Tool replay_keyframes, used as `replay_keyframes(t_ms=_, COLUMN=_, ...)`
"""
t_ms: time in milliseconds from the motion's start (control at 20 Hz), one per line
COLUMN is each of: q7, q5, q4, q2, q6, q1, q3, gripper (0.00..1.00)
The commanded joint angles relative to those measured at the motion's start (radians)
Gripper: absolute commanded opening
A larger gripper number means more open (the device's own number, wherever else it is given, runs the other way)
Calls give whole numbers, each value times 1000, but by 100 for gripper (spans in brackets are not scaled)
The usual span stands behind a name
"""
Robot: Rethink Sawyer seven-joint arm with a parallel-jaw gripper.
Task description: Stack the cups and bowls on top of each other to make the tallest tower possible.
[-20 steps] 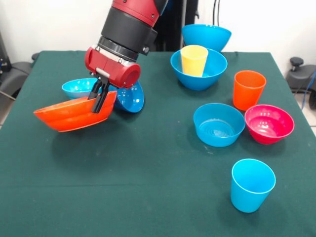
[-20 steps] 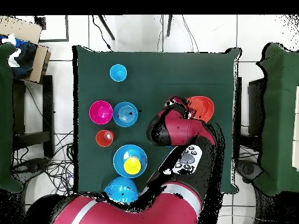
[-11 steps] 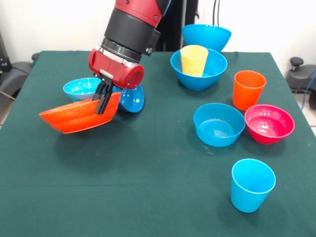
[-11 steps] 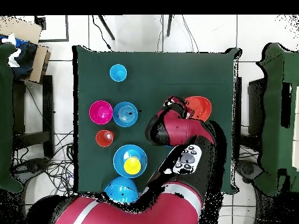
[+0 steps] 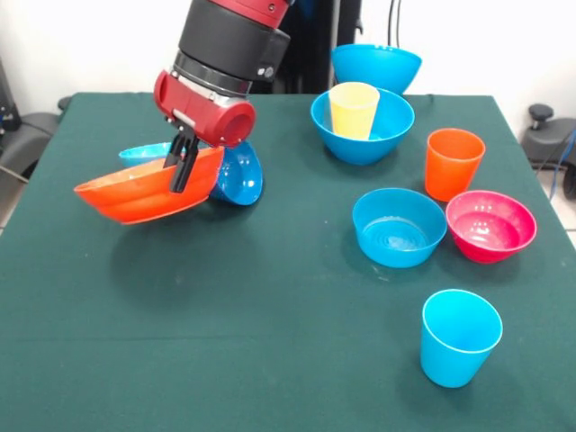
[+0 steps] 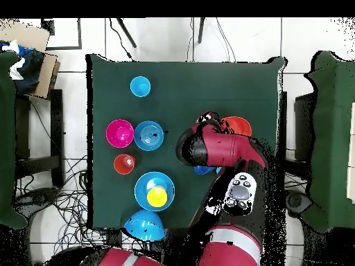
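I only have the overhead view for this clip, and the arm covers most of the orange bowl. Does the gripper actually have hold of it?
Observer: Yes. From the front, the gripper is shut on the rim of the wide orange bowl.
Operator: Is that bowl resting on the table or lifted?
Observer: It looks lifted. It hangs tilted with the gripped side higher, and its shadow falls on the table beneath it.
Operator: What are the blue bits I can see beside the arm?
Observer: One is a small dark blue bowl, tipped up on its edge just behind the orange one.
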Motion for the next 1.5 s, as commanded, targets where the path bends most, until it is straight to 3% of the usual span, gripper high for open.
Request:
replay_keyframes(t_ms=50, q7=-214, q5=-40, q4=-145, q2=-20, q6=262, q1=-37, q3=189, gripper=0)
replay_keyframes(t_ms=350, q7=-215, q5=-37, q4=-241, q2=2, q6=359, q1=-42, q3=220, gripper=0)
replay_keyframes(t_ms=600, q7=-209, q5=-51, q4=-256, q2=-1, q6=371, q1=-50, q3=235, gripper=0)
replay_keyframes(t_ms=700, q7=-207, q5=-64, q4=-207, q2=-19, q6=335, q1=-65, q3=239, gripper=0)
replay_keyframes(t_ms=800, q7=-204, q5=-67, q4=-215, q2=-16, q6=341, q1=-62, q3=241, gripper=0)
replay_keyframes(t_ms=1000, q7=-181, q5=-93, q4=-98, q2=-62, q6=271, q1=-69, q3=231, gripper=0)
replay_keyframes(t_ms=1500, q7=-157, q5=-71, q4=-15, q2=-164, q6=364, q1=-29, q3=203, gripper=0)
